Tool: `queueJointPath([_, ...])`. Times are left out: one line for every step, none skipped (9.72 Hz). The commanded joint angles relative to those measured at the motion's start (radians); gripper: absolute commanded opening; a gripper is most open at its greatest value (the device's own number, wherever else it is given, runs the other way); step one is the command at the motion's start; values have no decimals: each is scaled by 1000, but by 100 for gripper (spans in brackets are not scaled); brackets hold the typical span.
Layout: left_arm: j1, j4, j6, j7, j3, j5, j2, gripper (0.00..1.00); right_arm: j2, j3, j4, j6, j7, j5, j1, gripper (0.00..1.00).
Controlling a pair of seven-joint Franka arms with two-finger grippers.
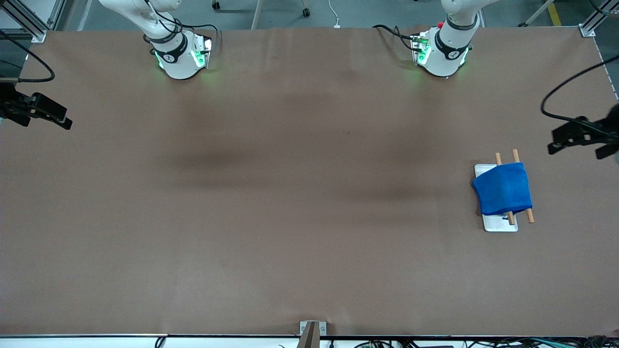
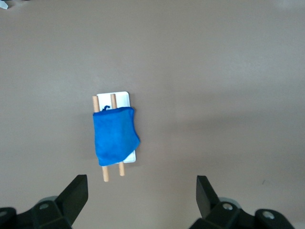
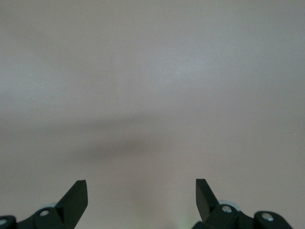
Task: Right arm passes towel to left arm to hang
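Both grippers stood with jaws spread wide and nothing between them: the left gripper [image 2: 142, 200] hung high over the table's left-arm end, and the right gripper [image 3: 141, 200] hung over bare brown table [image 1: 271, 203] at the right-arm end, waiting. Below and ahead of the left gripper's fingers [image 2: 75, 193], well apart from them, the royal-blue towel [image 1: 503, 188] lay draped across the two wooden rods [image 1: 528, 211] of the small white rack tray [image 1: 500, 224], bunched a little on one edge, with rod ends showing past both hems. By these views the hanging looked already done. Soft and light, the towel would likely sag and fold on itself if lifted, and slide off the smooth rods under a sideways tug; a pinch at a hemmed edge or near the small corner loop [image 2: 106, 108] seemed the surest hold. Each arm was drawn out to its own table edge, wrist camera looking straight down.
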Motion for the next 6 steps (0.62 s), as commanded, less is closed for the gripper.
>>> queueJointPath([-123, -225, 25, -24, 152, -88, -170, 100, -23, 6, -27, 8, 14, -17, -2, 100])
queueJointPath([-185, -303, 53, -27, 220, -113, -228, 100, -23, 6, -27, 8, 14, -19, -2, 100])
queueJointPath([-229, -357, 59, -32, 260, -116, -270, 100, -23, 6, -27, 8, 14, -17, -2, 100])
queueJointPath([-254, -388, 61, -56, 265, -116, -291, 100, -23, 6, -27, 7, 14, -17, -4, 100])
queueJointPath([-274, -412, 73, -85, 266, -112, -310, 100, -23, 6, -27, 8, 14, -17, -4, 100])
queueJointPath([-282, -445, 93, -95, 269, -113, -328, 100, -23, 6, -27, 8, 14, -17, -4, 100])
